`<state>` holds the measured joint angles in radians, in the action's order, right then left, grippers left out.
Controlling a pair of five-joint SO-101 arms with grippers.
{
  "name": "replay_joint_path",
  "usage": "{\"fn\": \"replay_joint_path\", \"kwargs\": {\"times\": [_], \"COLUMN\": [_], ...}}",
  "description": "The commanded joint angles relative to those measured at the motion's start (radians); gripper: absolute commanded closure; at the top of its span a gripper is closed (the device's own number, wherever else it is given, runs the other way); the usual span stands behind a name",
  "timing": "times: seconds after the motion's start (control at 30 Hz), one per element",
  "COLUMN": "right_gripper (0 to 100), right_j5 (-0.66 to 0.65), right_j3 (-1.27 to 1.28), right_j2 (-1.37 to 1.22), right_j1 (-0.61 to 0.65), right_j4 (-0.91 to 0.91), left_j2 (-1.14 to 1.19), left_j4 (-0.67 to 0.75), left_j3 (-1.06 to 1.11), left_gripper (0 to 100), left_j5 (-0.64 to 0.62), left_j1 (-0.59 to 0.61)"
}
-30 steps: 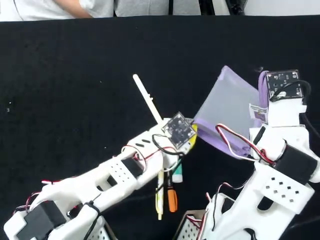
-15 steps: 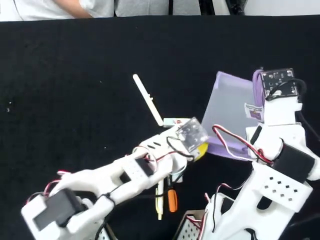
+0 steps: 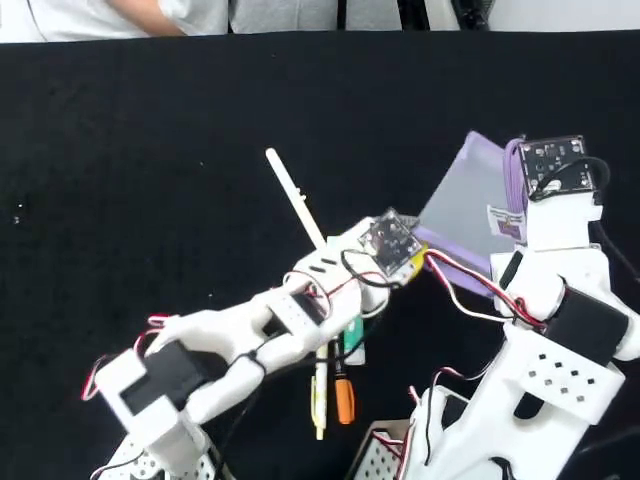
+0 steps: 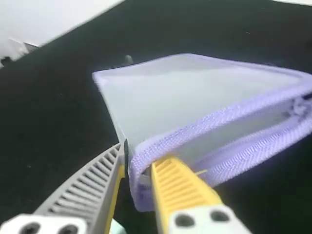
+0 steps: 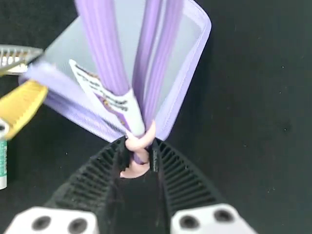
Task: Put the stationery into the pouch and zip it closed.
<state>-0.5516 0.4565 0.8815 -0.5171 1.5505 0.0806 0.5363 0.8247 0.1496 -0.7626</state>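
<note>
Pouch point(image 3: 470, 200) is the lilac see-through kind, and right now it's strung between both arms over the right-hand part of the black table point(image 3: 150, 150). I can't tell if any corner of it touches the tabletop.

Left gripper point(image 4: 139, 163) has its grey and yellow fingers pinched narrow on the zip edge of the pouch point(image 4: 195, 97), right at the end corner. From up high you see that left gripper point(image 3: 412, 265) poking in at the pouch's lower edge. The two purple zip bands look parted along that side.

Right gripper point(image 5: 139, 146) is clamped tight on the other end, with the purple strap point(image 5: 102, 48) and a pinkish tab squeezed between its black fingers. A little paper tag point(image 5: 105, 102) hangs off the pouch point(image 5: 183, 53) just beside that grip. In the overhead view the right gripper point(image 3: 520, 180) sits at the pouch's far right edge.

Stationery is all out on the table, none in the pouch. A long white stick point(image 3: 295, 200) lies at a slant just beyond the left arm. A yellow pen point(image 3: 319, 395), an orange marker point(image 3: 344, 398) and a green-and-white tube point(image 3: 354, 340) lie close together, partly under that arm.
</note>
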Motion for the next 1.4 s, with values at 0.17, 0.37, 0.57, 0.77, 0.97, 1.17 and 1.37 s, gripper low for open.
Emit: {"fn": "replay_joint_path", "kwargs": {"times": [0.17,0.37,0.57,0.77,0.97,1.17,1.37], "right_gripper": [98.3,91.3,74.3,67.0,66.9,66.9,66.9], "right_j5": [0.012,0.029,0.048,0.049,0.092,0.097,0.098], "right_j3": [-0.035,-0.035,-0.036,-0.068,-0.081,-0.081,-0.073], "right_j2": [0.031,0.031,0.031,0.031,0.031,0.031,0.031], "right_j1": [0.015,0.015,0.017,0.017,0.017,0.017,0.097], "right_j4": [0.005,0.003,-0.003,-0.005,-0.005,-0.018,-0.014], "left_j2": [0.114,0.006,-0.216,-0.494,-0.72,-0.879,-0.973], "left_j4": [0.107,0.103,0.051,-0.367,-0.638,-0.827,-0.881], "left_j3": [-0.125,-0.051,0.059,-0.022,-0.114,-0.173,-0.166], "left_gripper": [97,97,97,97,97,97,97], "left_j5": [0.034,0.118,0.126,0.118,0.118,0.118,0.124], "left_j1": [0.028,0.022,0.038,0.128,0.219,0.335,0.467]}}
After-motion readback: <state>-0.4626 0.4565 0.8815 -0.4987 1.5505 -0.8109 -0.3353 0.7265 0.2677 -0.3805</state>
